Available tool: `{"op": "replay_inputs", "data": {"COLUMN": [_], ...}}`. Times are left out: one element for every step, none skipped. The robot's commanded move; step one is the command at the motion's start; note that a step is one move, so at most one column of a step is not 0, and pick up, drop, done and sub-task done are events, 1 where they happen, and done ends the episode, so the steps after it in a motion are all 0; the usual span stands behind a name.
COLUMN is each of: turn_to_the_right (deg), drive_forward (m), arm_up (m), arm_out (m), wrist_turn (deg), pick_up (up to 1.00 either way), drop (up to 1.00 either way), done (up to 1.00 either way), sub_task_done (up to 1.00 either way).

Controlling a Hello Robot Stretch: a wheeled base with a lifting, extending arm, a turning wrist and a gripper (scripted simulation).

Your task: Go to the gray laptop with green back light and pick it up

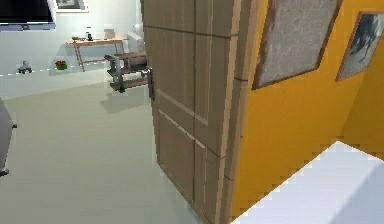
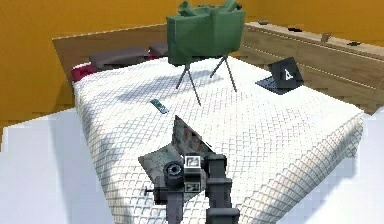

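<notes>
The door [image 1: 195, 90] looks like pale brown wood, matt and panelled. It stands beside a smooth, matt orange wall [image 1: 300, 120], and the floor [image 1: 80, 140] is plain and smooth. The bed [image 2: 250, 130] has a white quilted cloth cover, and its headboard [image 2: 100, 45] looks wooden. The near laptop [image 2: 183, 140] has a smooth, matt grey shell.

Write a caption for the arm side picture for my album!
Robot gripper near a gray laptop on a white bed, green legged stand behind.
</notes>
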Motion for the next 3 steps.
{"op": "replay_inputs", "data": {"turn_to_the_right": [0.0, 0.0, 0.0], "drive_forward": [0.00, 0.00, 0.00], "arm_up": [0.00, 0.00, 0.00], "arm_out": [0.00, 0.00, 0.00], "wrist_turn": [45.0, 45.0, 45.0], "pick_up": [0.00, 0.00, 0.00], "drop": [0.00, 0.00, 0.00], "done": [0.00, 0.00, 0.00], "sub_task_done": [0.00, 0.00, 0.00]}}
